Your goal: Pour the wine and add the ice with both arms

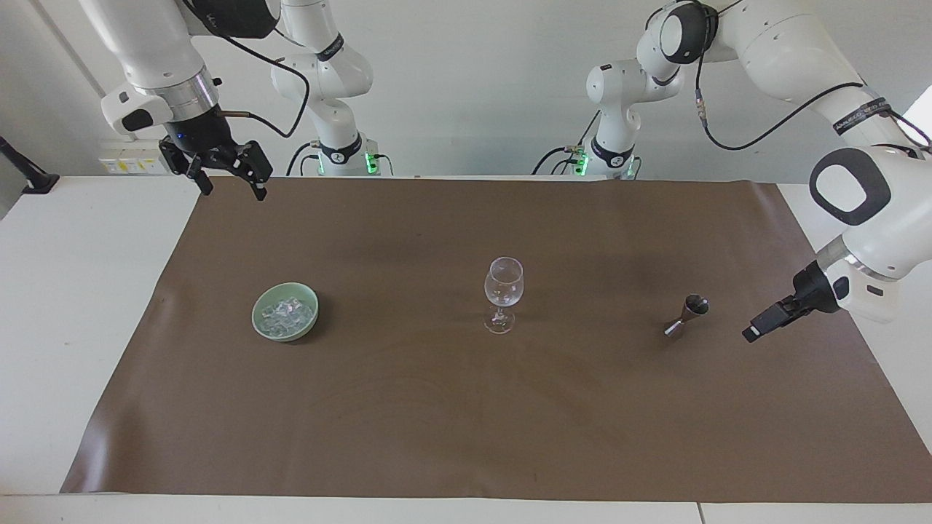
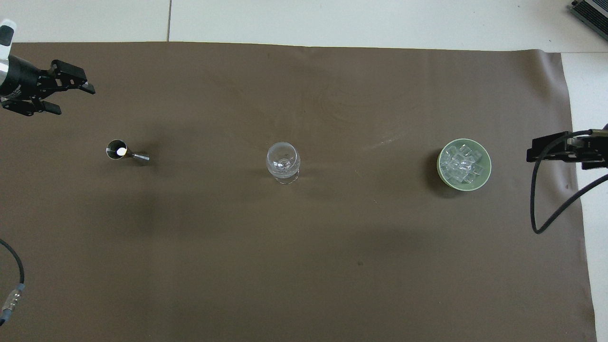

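1. Left gripper [image 1: 757, 329] hangs well above the brown mat [image 1: 466, 407] at the left arm's end of the table, still away from the small steel hourglass-shaped jigger [image 1: 687, 316] and not touching it. Fingers spread apart in the overhead view [image 2: 66, 90].
2. Judged step: grab the jigger for the pour. Come in level and close on the narrow waist (the cones would let it slip), keeping it upright. Its contents can't be read from here.
3. Clear stemmed wine glass [image 1: 503, 294] stands mid-table, in line with the jigger. It looks top-heavy, so tip the jigger over the bowl without touching the rim.
4. Right gripper [image 1: 226, 175] waits, raised over the middle of the mat's edge at the right arm's end. Fingers open, holding nothing.
5. Ice [image 1: 287, 314], a heap of small clear cubes, sits in the pale green round bowl [image 1: 261, 317] toward the right arm's end, level with the glass. Untouched; that's likely the right arm's job.
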You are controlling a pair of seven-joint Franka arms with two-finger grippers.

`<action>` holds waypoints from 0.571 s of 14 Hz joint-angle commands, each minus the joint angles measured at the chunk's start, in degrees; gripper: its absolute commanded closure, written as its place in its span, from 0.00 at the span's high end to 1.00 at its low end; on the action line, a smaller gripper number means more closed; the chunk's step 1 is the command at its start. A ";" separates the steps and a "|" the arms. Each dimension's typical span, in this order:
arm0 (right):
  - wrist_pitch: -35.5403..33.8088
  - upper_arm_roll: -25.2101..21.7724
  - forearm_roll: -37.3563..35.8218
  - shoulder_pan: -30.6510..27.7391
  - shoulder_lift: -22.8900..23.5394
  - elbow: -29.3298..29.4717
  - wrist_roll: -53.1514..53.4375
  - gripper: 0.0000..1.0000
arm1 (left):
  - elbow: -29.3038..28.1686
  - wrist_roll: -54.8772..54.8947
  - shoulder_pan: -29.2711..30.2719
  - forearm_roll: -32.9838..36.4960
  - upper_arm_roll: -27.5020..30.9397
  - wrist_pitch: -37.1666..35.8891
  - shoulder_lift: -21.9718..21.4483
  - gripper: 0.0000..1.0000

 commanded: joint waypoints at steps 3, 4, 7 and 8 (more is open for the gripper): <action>-0.11 0.17 1.51 -0.46 -1.43 -1.46 -1.22 1.00 | -5.66 -4.19 3.15 -4.68 -0.30 1.32 -2.72 1.00; -0.11 0.17 1.51 -0.46 -1.34 -1.46 -1.22 1.00 | -6.38 -5.78 3.24 -4.78 -0.30 1.59 -3.07 1.00; -0.11 0.17 1.51 -0.46 -1.43 -1.46 -1.22 1.00 | -9.53 -7.02 4.02 -8.46 -0.30 1.59 -4.39 1.00; -0.11 0.17 1.51 -0.46 -1.34 -1.46 -1.22 1.00 | -10.68 -7.29 4.72 -9.52 -0.30 1.68 -5.09 1.00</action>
